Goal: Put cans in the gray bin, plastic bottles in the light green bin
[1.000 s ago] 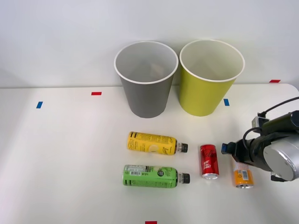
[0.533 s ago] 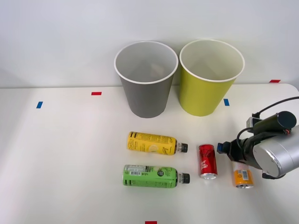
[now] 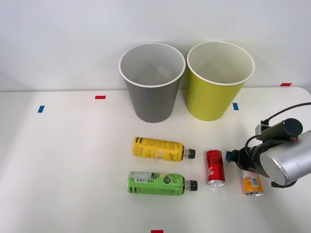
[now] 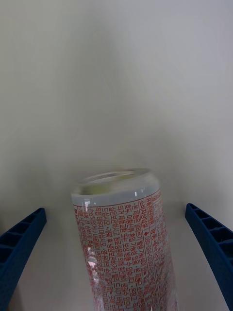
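Note:
Two cans lie on the white table: a short red can [image 3: 215,168] and, to its right, a slim pale-pink can [image 3: 252,183] with an orange lower part. My right gripper [image 3: 233,158] hangs low over the upper end of the pale-pink can. In the wrist view that pale-pink can [image 4: 124,243] lies between the open gripper's [image 4: 115,209] blue fingers [image 4: 22,238], with a gap on each side. The yellow-labelled bottle [image 3: 159,148] and the green-labelled bottle [image 3: 158,183] lie left of the red can. At the back stand the gray bin [image 3: 153,99] and the light green bin [image 3: 214,97].
Small red and blue tape marks [image 3: 100,97] dot the table [image 3: 73,155]. The table's right edge runs close behind my arm [image 3: 284,162]. A plain white wall stands behind the bins.
My right arm has crept leftward over the pale-pink can. The red can has shifted slightly to the left. The bottles and bins have not moved.

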`<state>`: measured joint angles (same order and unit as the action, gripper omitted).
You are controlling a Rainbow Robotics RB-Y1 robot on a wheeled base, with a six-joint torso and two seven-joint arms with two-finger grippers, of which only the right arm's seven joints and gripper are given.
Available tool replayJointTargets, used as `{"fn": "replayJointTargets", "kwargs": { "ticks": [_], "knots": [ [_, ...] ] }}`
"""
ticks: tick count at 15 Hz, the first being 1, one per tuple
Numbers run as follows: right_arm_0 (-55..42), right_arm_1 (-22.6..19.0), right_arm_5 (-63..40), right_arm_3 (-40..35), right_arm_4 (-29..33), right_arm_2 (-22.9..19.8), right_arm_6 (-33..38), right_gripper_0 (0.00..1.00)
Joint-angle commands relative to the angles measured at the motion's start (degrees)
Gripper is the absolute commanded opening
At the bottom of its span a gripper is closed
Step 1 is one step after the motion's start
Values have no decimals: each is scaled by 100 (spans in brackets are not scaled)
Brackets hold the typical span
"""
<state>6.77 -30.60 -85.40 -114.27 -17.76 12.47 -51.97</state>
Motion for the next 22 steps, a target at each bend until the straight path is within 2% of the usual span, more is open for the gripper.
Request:
{"fn": "replayJointTargets", "kwargs": {
  "ticks": [1,4,5,6,7,11,17,22],
  "knots": [
    [-9,2,14,28,27,1,-7,100],
    [0,2,14,36,27,27,-7,100],
    [0,2,14,36,27,36,-15,91],
    [0,19,14,36,36,54,-7,27],
    [-9,37,58,36,132,97,-15,2],
    [-9,204,164,36,440,203,-24,0],
    [-9,213,164,-148,255,124,-305,0],
    [-124,213,190,-755,-395,-518,-2380,0]
  ]
}}
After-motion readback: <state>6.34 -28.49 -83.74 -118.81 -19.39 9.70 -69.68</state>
